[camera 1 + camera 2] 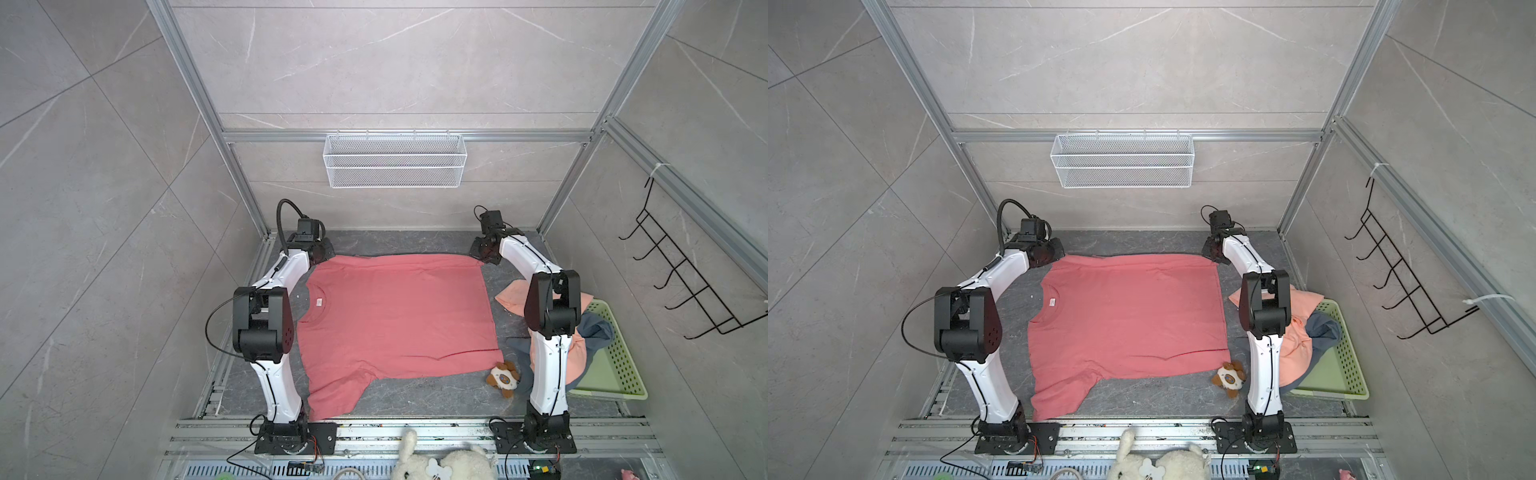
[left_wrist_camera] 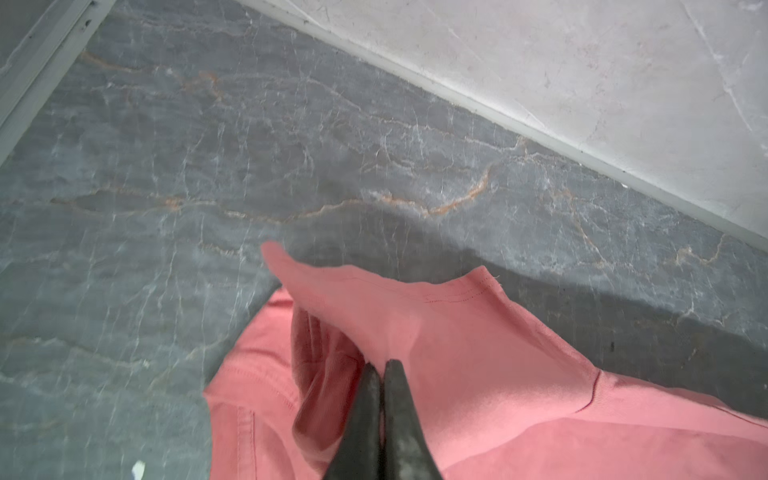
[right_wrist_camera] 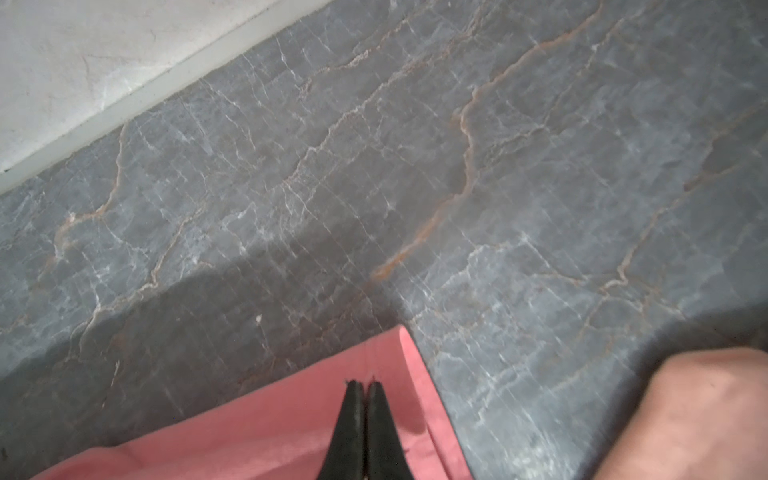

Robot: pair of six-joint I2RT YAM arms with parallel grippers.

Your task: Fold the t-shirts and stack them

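Coral-red t-shirt (image 1: 399, 316) lies flat on the dark marble tabletop (image 1: 415, 395), centre of both top views, collar toward the left. Left fingers (image 2: 363, 424) are closed on bunched sleeve fabric at the shirt's upper-left corner. Right fingers (image 3: 351, 436) are closed on its upper-right hem corner. At right, a peach t-shirt (image 1: 513, 297) and a blue-grey t-shirt (image 1: 598, 328) drape over the green basket (image 1: 623, 374). A plush toy (image 1: 505, 376) sits just beside the lower-right hem.
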